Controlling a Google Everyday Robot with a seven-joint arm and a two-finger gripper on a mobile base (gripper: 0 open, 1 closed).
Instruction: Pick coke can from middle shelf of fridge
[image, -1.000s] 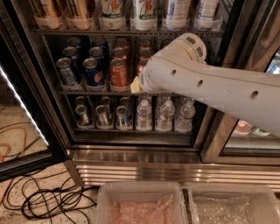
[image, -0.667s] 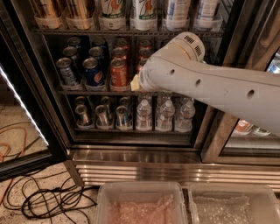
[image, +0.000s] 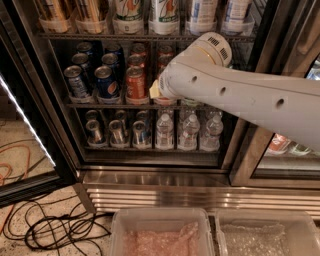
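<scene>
The fridge stands with its door open. Its middle shelf holds rows of short cans. A row of red coke cans runs back from the front, and a second red row is to its right. Blue Pepsi cans stand to the left. My white arm reaches in from the right at the height of this shelf. The gripper is at the arm's far end, just right of the front coke can. It is almost wholly hidden behind the wrist, and only a tan edge shows.
Tall drinks fill the rack above. Water bottles and small cans fill the rack below. The open door is at the left. Cables lie on the floor. Two plastic bins sit below the ribbed steel base.
</scene>
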